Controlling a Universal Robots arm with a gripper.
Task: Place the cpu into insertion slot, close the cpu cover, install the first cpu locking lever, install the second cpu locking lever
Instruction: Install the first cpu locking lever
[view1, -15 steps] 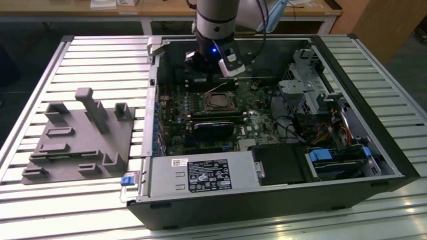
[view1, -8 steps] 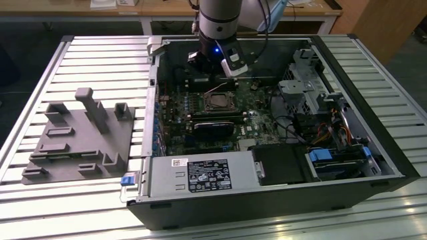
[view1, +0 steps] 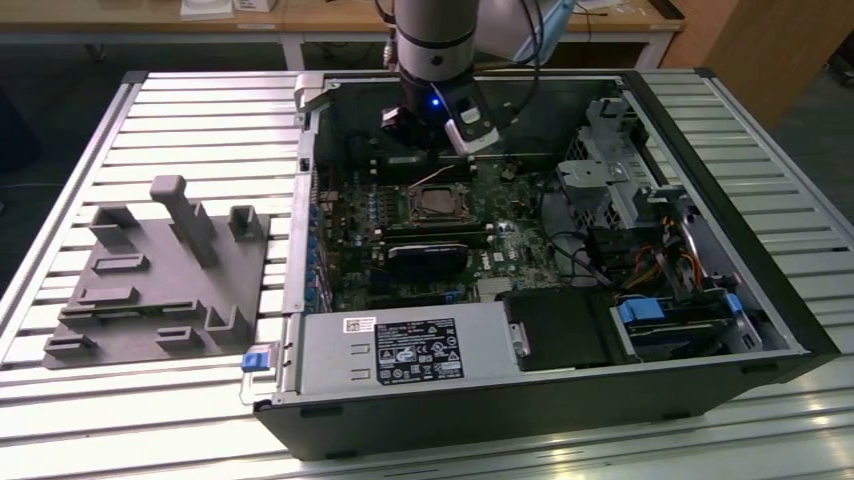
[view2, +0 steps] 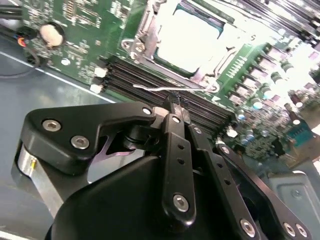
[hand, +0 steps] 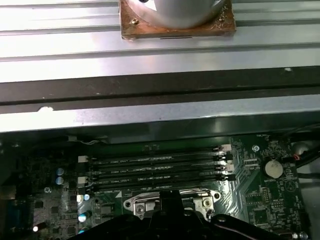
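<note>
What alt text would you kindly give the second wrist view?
The black gripper, closed, points at a thin silvery locking lever beside the cpu cover, which frames the cpu on the green circuit board.

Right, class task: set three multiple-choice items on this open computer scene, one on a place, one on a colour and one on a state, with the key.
1. Where does the grey fixture tray lie?
A on the slatted table, at the exterior view's left of the computer case
B inside the case
C on the arm

2. What colour is the circuit board?
A blue
B green
C red

3. What state is the cpu in?
A loose on the tray
B hanging from the arm
C seated in the insertion slot

Key:
1. A, the exterior view shows it beside the case.
2. B, both wrist views show green.
3. C, the second wrist view shows it within the socket's rim.
</note>
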